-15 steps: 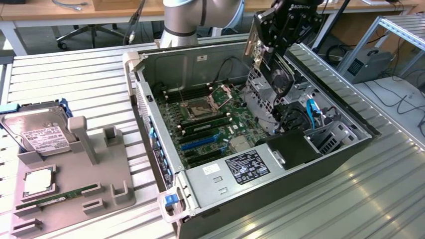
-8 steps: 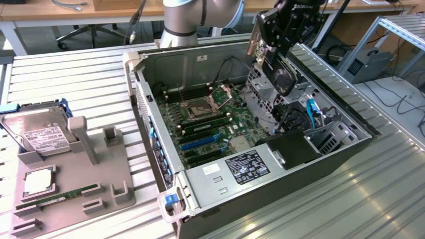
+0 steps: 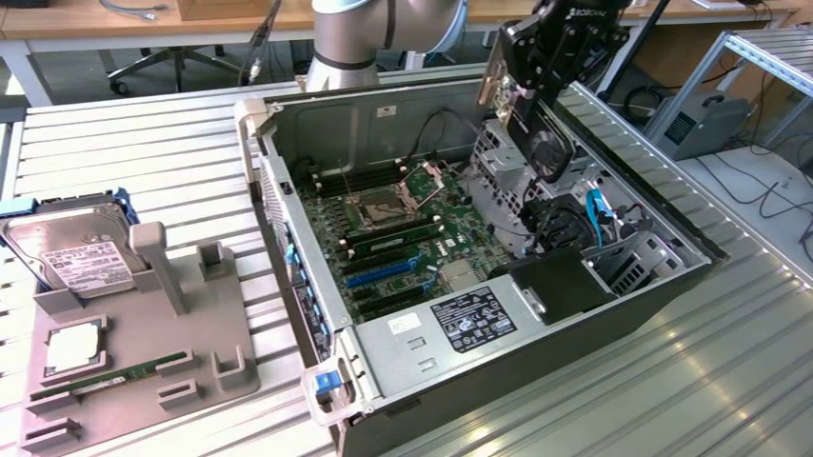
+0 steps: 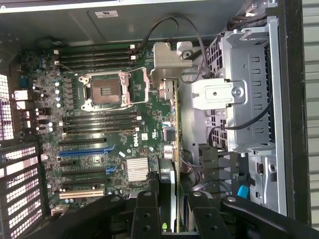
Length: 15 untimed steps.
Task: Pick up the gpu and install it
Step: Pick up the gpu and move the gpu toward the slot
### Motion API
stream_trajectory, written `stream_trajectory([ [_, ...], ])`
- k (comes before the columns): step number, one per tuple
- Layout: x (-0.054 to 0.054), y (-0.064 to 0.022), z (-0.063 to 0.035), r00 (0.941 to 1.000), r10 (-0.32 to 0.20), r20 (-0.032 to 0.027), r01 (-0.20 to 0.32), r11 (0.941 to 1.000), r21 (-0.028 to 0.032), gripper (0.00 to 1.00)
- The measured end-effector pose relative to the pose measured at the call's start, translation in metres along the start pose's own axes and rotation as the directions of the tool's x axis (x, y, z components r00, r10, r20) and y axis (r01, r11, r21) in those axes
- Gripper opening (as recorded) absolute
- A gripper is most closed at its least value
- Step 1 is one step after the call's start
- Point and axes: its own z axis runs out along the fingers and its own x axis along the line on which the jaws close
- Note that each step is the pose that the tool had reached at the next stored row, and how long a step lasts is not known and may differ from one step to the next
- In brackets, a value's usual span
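1. Exterior view: the arm (image 3: pixel 349 33) reaches over the open computer case (image 3: pixel 295 286). It carries the gpu (image 3: pixel 544 133) on edge, fan showing, high above the drive cage (image 3: pixel 502 176) at the exterior view's right.
2. In the wrist view the fingers (image 4: pixel 145 214) are closed on either side of the card and have firm hold of it. Its thin edge runs away from the camera over the motherboard (image 4: pixel 114 124).
3. I'd judge it is held upright so its connector edge can go straight down into a slot.
4. The blue PCIe slots (image 3: pixel 381 274) lie lower, towards the exterior view's left and well apart from the card, so nothing is seated yet.
5. Crowding the space are the drive cage, a tangle of black cables (image 3: pixel 559 224), a blue cable (image 3: pixel 595 214) and the power supply (image 3: pixel 470 319).
6. On the slatted tabletop (image 3: pixel 635 381), a grey holder (image 3: pixel 190 333) keeps a hard drive (image 3: pixel 76 252), a RAM stick (image 3: pixel 109 376) and a CPU (image 3: pixel 74 347), all clear of the case.
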Motion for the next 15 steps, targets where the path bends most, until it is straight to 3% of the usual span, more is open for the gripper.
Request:
stream_trajectory([
  [15, -0.017, 0.0012, 0.0008, 1.0000, 0.000, 0.0000, 0.000, 1.0000, 0.0000, 0.27],
])
